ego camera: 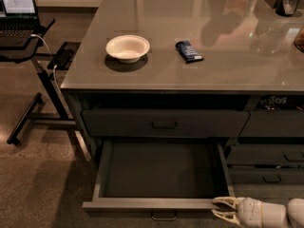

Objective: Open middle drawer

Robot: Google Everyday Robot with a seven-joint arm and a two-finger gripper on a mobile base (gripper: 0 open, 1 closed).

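**A:** Where is the wide dark grey metal middle drawer (142, 204) at this moment?

**B:** It stands far out of the cabinet, below the smooth grey table top (228, 56). Its broad shallow tray is open to view, and I see nothing lying in it. The closed dark grey drawer front (118, 123) above it sits flush with the cabinet. I judge that the opening is done, or nearly done.

**A:** And the white two-finger gripper (221, 209)?

**B:** It is low at the bottom right, just beside the right end of the pulled-out front. Its pale fingers (227, 201) are spread apart, and nothing is between them. The upper one is very near the corner of the front. I cannot tell if it touches.

**A:** How will this drawer handle, in your opinion?

**B:** It looks stiff and not fragile, probably rather heavy, and it should move in one straight line only. Because it is wide, a force at one corner may turn it a little and make it bind. The flat metal face also looks slippery for the fingers. The best place to hold is the small rectangular loop handle (164, 216) at the centre of the front.

**A:** Is anything else in danger?

**B:** No. The white round bowl (127, 47) and the dark blue packet (188, 51) lie on the table top, well apart from the gripper.
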